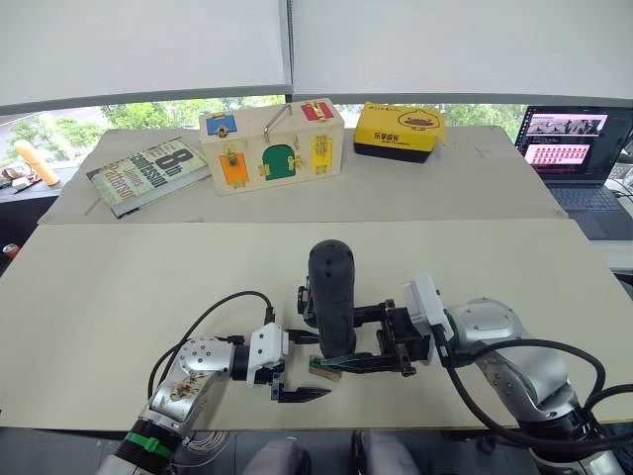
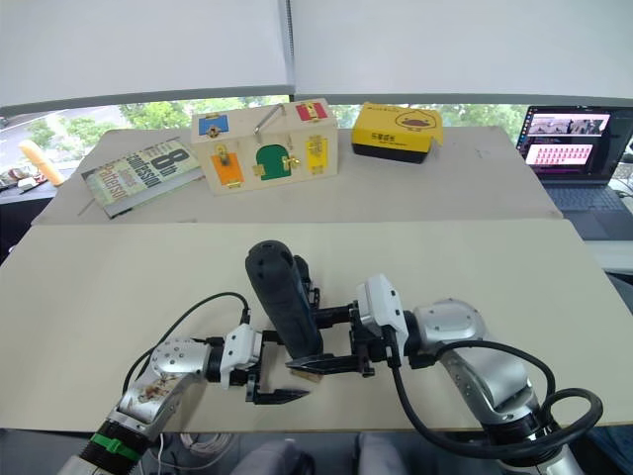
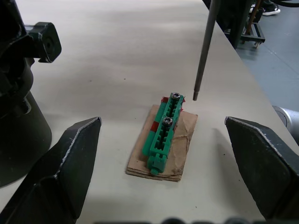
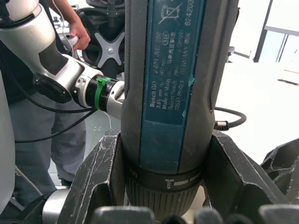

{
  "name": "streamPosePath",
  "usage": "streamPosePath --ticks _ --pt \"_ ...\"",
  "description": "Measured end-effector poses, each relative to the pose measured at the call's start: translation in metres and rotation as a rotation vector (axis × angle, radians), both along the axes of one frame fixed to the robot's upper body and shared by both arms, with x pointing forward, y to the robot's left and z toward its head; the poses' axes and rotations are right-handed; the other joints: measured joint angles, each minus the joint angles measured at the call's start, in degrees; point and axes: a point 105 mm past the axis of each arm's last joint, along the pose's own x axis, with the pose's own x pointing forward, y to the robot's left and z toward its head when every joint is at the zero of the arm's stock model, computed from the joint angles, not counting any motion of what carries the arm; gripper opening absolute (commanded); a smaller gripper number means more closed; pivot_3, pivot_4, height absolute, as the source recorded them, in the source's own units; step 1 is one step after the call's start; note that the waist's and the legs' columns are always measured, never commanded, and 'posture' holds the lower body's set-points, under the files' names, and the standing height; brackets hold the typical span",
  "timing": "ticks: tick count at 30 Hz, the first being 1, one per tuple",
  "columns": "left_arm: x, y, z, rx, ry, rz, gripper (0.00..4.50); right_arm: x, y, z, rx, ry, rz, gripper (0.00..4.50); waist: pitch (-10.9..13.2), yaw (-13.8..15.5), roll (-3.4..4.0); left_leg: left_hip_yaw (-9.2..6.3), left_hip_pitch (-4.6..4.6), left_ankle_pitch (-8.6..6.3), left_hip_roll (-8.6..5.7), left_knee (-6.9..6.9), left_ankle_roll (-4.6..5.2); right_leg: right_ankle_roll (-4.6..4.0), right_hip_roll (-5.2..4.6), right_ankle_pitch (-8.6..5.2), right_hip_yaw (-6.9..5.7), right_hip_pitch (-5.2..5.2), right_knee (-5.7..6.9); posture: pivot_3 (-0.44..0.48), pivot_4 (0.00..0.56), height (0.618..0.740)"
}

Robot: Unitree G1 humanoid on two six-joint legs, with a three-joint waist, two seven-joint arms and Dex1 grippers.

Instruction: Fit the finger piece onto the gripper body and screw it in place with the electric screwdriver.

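I've got the electric screwdriver (image 1: pixel 332 297) standing upright over the table (image 1: pixel 119 297), my right gripper (image 1: pixel 394 341) clamped round its lower barrel near the collar. Its thin bit (image 3: pixel 203 51) hangs just above the green block (image 3: pixel 164 133) on its tan pad, close to the top screw. My left gripper (image 1: pixel 287 381) sits beside it, fingers spread wide and empty. The gripper body (image 1: pixel 309 302) sits to the left of the driver. The tool looks heavy and rigid, top-weighted; gripping low by the collar feels right, though it could tip.
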Motion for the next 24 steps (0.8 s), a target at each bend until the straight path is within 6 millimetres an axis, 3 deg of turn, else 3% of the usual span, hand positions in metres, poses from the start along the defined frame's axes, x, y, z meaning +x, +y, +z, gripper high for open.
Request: streamPosePath --ticks 5,12,24 --pt "0.000 0.000 0.000 -0.001 0.000 0.001 4.50 -0.001 0.000 0.001 0.008 0.007 0.005 1.91 0.0 0.0 0.00 0.00 0.00 0.00 0.00 0.00 0.00 0.00 0.00 0.00 0.00 0.00 -0.01 0.000 0.150 0.740" --pt "0.001 0.000 0.000 -0.001 0.000 0.002 4.50 0.004 0.003 0.025 0.074 -0.066 -0.002 1.91 0.0 0.1 0.00 -0.01 0.00 0.00 0.00 -0.01 0.00 0.00 0.00 0.00 -0.01 0.00 0.00 0.000 0.150 0.740" --pt "0.001 0.000 0.000 -0.002 0.000 0.003 4.50 0.004 0.003 0.015 0.051 -0.063 -0.003 1.91 0.0 0.1 0.00 0.00 0.00 0.00 0.00 -0.01 0.00 0.00 -0.01 0.00 -0.01 0.00 0.00 0.000 0.150 0.740"
